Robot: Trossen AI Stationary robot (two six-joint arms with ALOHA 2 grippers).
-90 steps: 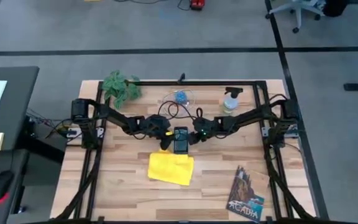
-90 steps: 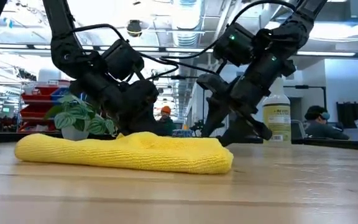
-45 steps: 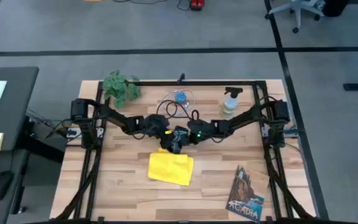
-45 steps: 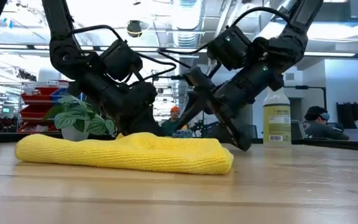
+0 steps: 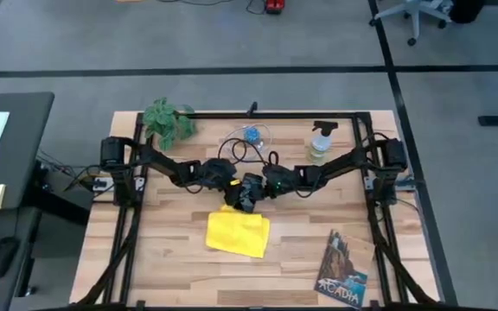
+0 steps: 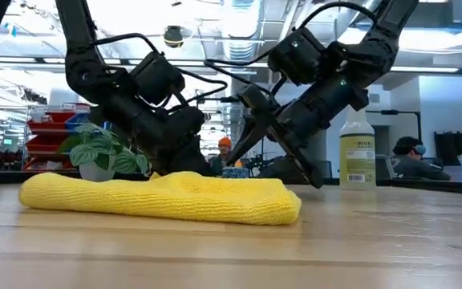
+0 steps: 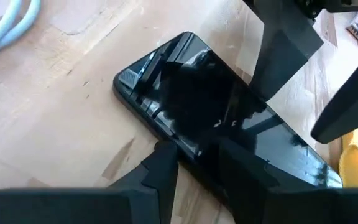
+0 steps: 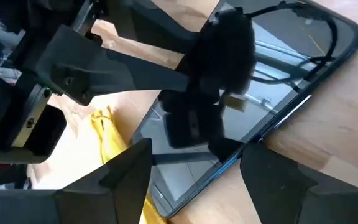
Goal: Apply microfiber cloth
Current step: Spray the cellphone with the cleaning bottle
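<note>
Now both claws at smartphone point(image 7: 216, 118), microfiber cloth point(image 5: 238, 233) just beside.

Bench point(image 5: 171, 259): pale wood planks, bordered by a black frame.

Lying directly on it:
- microfiber cloth point(image 5: 238, 233), yellow, rumpled, near bench centre, slightly toward the front edge.
- black smartphone point(image 7: 216, 127), screen up, just behind the cloth; contact with the cloth edge cannot be told.
- green leafy plant point(image 5: 169, 120), back left corner.
- spray bottle point(image 5: 320, 142), back right, upright; yellowish liquid shows in the low view.
- small blue object with a looped cable point(image 5: 251, 136), back centre, between plant and bottle.
- book with a printed cover point(image 5: 342, 269), front right, well apart from the cloth.
</note>
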